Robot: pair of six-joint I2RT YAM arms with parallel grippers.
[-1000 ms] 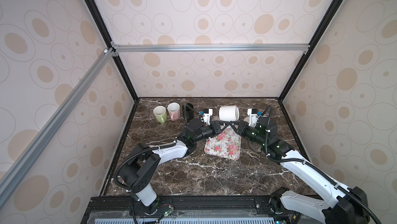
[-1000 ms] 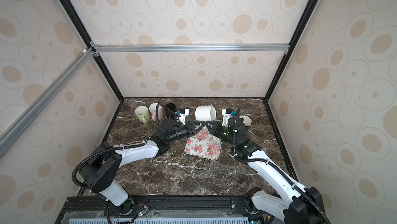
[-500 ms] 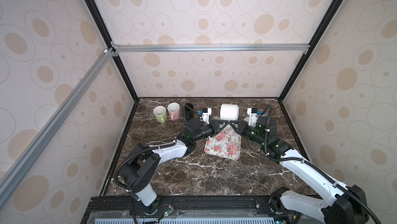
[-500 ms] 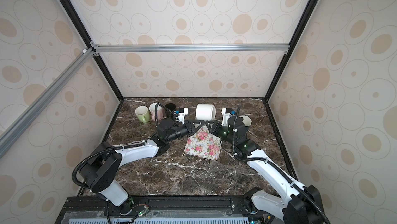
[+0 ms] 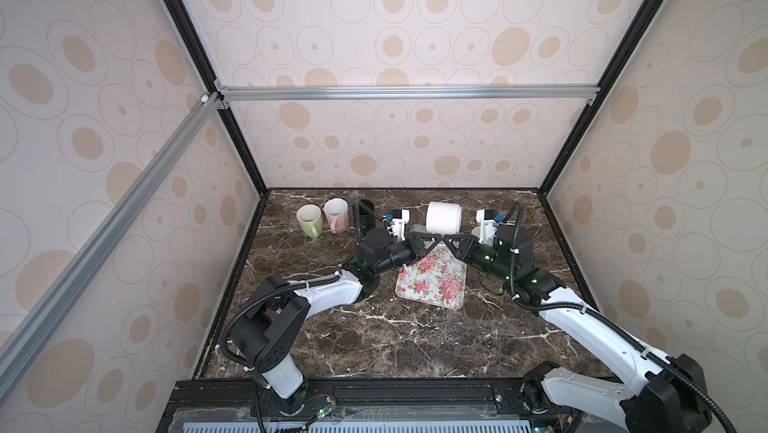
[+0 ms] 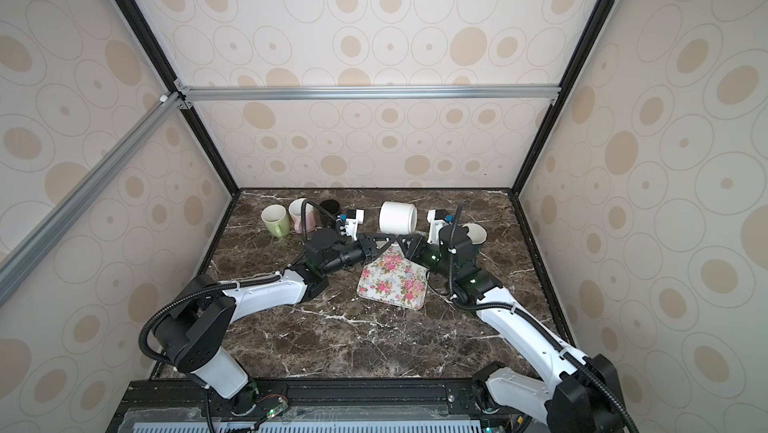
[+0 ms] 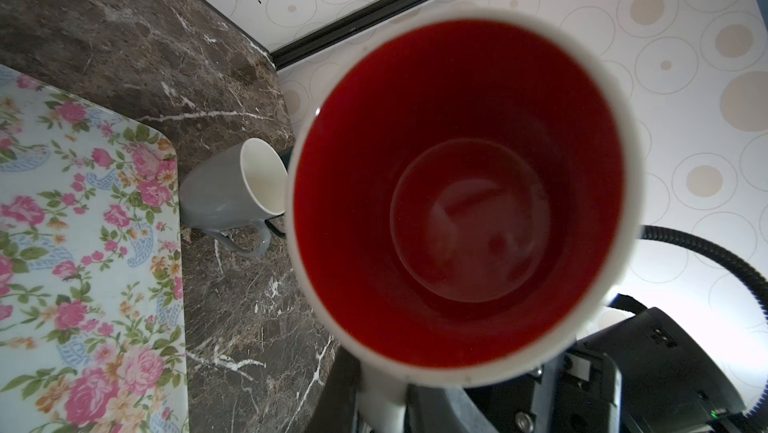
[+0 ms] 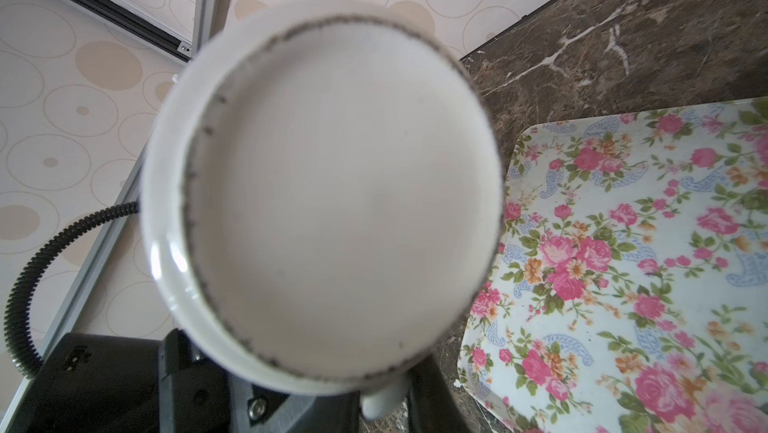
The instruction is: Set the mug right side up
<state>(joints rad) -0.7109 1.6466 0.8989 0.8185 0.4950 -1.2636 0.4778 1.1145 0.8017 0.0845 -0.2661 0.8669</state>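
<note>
A white mug with a red inside hangs on its side above the marble table, at the back middle. Its mouth faces the left wrist camera and its base faces the right wrist camera. The handle points down, between both grippers' fingers. My left gripper is shut on the handle from the left. My right gripper holds the same handle from the right, fingertip to fingertip with the left.
A floral tray lies just in front of the grippers. Green, pink and black mugs stand upright at the back left. A grey mug stands behind the right wrist.
The mug and both arms stay almost where they were. The left gripper's fingers have drawn in on the handle.
</note>
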